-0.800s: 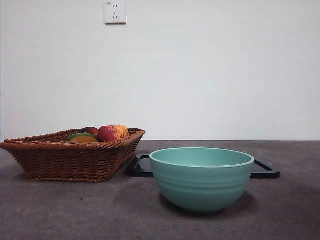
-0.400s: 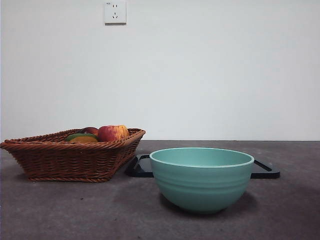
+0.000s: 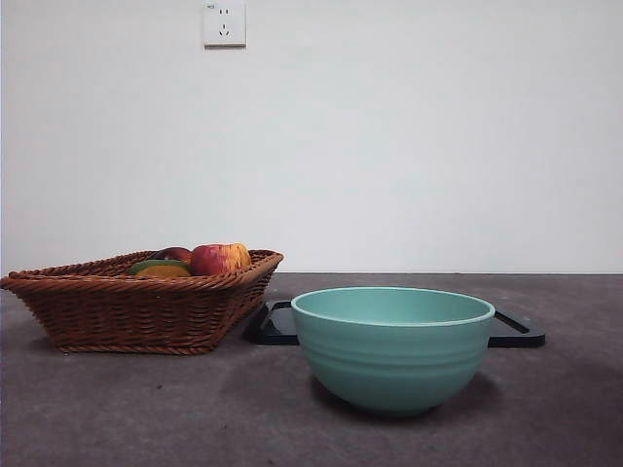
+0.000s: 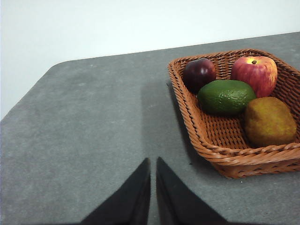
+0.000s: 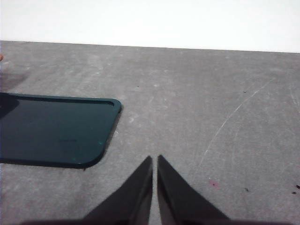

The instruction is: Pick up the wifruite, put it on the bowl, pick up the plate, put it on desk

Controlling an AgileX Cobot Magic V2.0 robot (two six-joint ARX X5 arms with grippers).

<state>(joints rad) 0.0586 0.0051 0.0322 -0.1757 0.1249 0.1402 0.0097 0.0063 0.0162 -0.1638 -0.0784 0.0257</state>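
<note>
Nothing has moved since the earlier frames; your two arms wait, and no fruit is taken yet.

Your left gripper (image 4: 151,187) and right gripper (image 5: 154,185) are closed and empty above the worktop (image 3: 146,409). The wifruite (image 4: 269,121) lies in the basket (image 4: 225,154), touching the green fruit (image 4: 226,96); it looks light and firm, so take it across the middle. The bowl (image 3: 392,345) stands beside, with open room around.

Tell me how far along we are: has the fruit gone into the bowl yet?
Nothing looks done yet. The brownish fruit lies in the wicker basket beside the apple, the green fruit and a dark plum. No fruit shows above the rim of the teal bowl. Nothing is in hand: the left gripper and right gripper are both shut and empty above the desk. Both steps remain; the black tray lies flat.
</note>
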